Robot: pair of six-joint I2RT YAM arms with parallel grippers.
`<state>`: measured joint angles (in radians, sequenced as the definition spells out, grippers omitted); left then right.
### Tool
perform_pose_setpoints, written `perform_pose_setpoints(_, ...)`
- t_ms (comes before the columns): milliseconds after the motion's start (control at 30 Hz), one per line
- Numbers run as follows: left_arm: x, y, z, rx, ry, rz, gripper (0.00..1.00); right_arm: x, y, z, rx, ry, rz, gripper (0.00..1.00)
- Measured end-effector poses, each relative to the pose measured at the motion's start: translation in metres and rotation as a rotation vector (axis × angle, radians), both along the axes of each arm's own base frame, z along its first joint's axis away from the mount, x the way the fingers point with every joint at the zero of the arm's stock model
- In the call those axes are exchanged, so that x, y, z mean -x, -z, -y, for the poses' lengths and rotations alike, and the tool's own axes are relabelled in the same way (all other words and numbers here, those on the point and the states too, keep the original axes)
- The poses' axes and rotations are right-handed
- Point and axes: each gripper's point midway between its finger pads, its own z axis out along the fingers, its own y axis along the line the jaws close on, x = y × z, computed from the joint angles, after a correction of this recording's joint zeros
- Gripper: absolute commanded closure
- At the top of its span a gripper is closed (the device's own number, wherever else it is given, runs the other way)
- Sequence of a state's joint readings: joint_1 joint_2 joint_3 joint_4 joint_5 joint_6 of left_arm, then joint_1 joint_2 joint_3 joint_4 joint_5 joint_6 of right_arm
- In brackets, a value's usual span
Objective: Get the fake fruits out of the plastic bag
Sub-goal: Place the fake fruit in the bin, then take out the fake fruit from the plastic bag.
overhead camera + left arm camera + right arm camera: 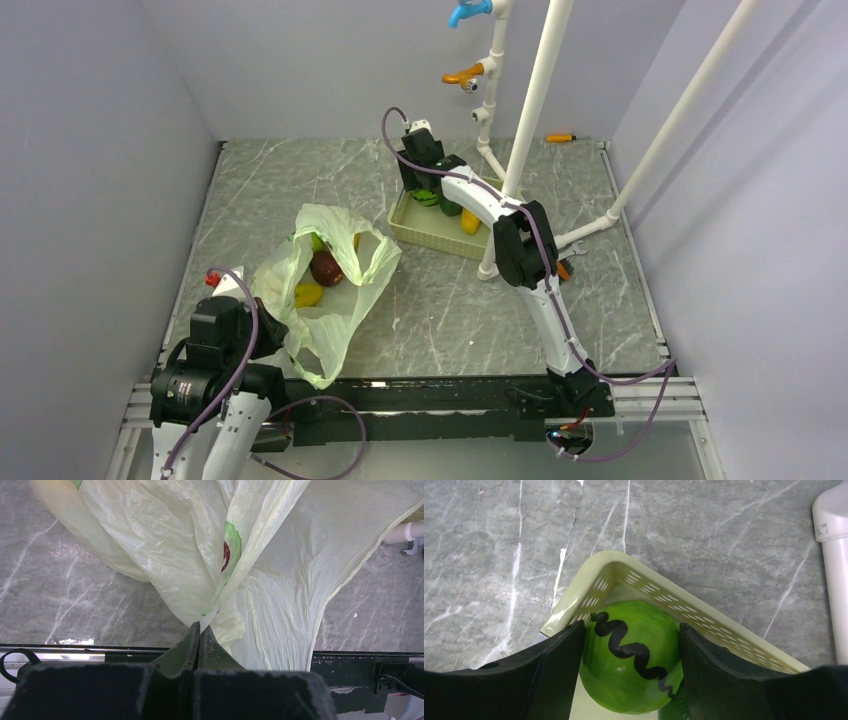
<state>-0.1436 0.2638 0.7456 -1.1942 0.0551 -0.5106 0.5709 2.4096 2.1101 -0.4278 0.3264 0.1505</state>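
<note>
The plastic bag (345, 300) lies open on the left of the table, with a maroon fruit (326, 267), a yellow one (308, 294) and a green one (317, 242) inside. My left gripper (200, 625) is shut on a fold of the plastic bag (280, 570) at its near edge. At the beige slotted tray (425, 235), my right gripper (631, 630) is shut on the green ball with the dark zigzag band (631, 665), both fingers against its sides, in the tray's corner (659, 592). I cannot tell whether the ball rests on the tray floor.
In the tray also lie a yellow fruit (470, 222) and a dark green fruit (450, 208). White pipes (535, 90) rise just right of the tray, with blue and orange taps behind. A small orange item (560, 137) lies at the back edge.
</note>
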Motion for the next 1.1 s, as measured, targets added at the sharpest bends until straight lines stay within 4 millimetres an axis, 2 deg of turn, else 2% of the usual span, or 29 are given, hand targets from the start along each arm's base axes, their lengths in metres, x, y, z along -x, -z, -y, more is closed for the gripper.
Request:
perform_pose_setpoints(33, 0.000, 0.000, 0.000, 0.000, 0.000, -0.001, 1.00, 0.001, 0.000, -0.001, -0.002, -0.005, -0.003, 0.67)
perform_pose_setpoints(67, 0.000, 0.000, 0.000, -0.001, 0.000, -0.002, 1.00, 0.001, 0.000, -0.001, -0.004, -0.007, -0.005, 0.60)
perform_pose_setpoints(200, 0.000, 0.001, 0.000, -0.001, 0.000, -0.007, 1.00, 0.001, 0.001, -0.001, -0.002, -0.010, -0.006, 0.22)
perform_pose_setpoints(267, -0.001, 0.001, 0.000, -0.002, 0.000, -0.011, 1.00, 0.002, 0.001, -0.001, 0.001, -0.014, -0.008, 0.12)
perform_pose_setpoints(367, -0.001, 0.002, 0.000, -0.004, 0.000, -0.021, 1.00, 0.004, 0.001, 0.000, 0.013, -0.021, -0.018, 0.04)
perform_pose_setpoints(500, -0.002, 0.004, 0.000, -0.007, 0.000, -0.045, 1.00, 0.014, -0.008, -0.003, 0.027, -0.035, -0.029, 0.01)
perform_pose_setpoints(567, -0.003, 0.005, 0.000, -0.009, 0.000, -0.053, 1.00, 0.020, -0.025, -0.003, 0.029, -0.040, -0.020, 0.01)
perform_pose_setpoints(667, -0.003, 0.006, 0.000, -0.009, 0.000, -0.058, 1.00, 0.037, -0.073, -0.009, -0.004, -0.062, 0.026, 0.01)
perform_pose_setpoints(733, -0.003, 0.006, 0.000, -0.009, 0.000, -0.058, 1.00, 0.057, -0.109, -0.016, -0.041, -0.093, 0.064, 0.03)
perform_pose_setpoints(767, -0.003, 0.006, 0.000, -0.009, 0.000, -0.058, 1.00, 0.072, -0.132, -0.022, -0.070, -0.125, 0.086, 0.04)
perform_pose_setpoints(900, -0.003, 0.006, 0.000, -0.010, 0.000, -0.064, 1.00, 0.155, -0.215, -0.054, -0.204, -0.328, 0.174, 0.09)
perform_pose_setpoints(933, -0.003, 0.007, 0.000, -0.011, 0.000, -0.067, 1.00, 0.175, -0.229, -0.060, -0.237, -0.380, 0.189, 0.08)
perform_pose_setpoints(1000, -0.004, 0.008, 0.000, -0.012, 0.000, -0.076, 1.00, 0.229, -0.258, -0.078, -0.335, -0.535, 0.219, 0.07)
perform_pose_setpoints(1100, -0.004, 0.008, 0.000, -0.013, 0.000, -0.081, 1.00, 0.302, -0.281, -0.095, -0.481, -0.774, 0.235, 0.07)
